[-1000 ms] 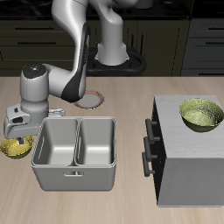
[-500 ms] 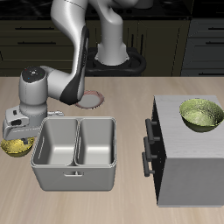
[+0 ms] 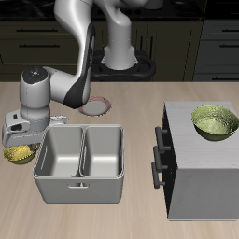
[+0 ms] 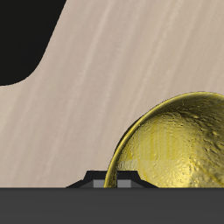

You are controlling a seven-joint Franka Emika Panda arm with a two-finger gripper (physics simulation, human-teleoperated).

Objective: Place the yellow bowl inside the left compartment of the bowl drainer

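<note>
Bowl drainer (image 3: 82, 164) near the desk's (image 3: 131, 219) front edge, both compartments empty. Yellow bowl (image 3: 16, 154) lifted slightly off the desk just beside the drainer's outer side wall, mostly covered by the gripper (image 3: 19, 140) directly above it. Wrist view: bowl (image 4: 179, 144) empty, mottled inside, cut off by the frame edge. The gripper is pinching the rim. Larger yellow-green bowl (image 3: 215, 122) sits empty atop the grey cabinet (image 3: 201, 177).
</note>
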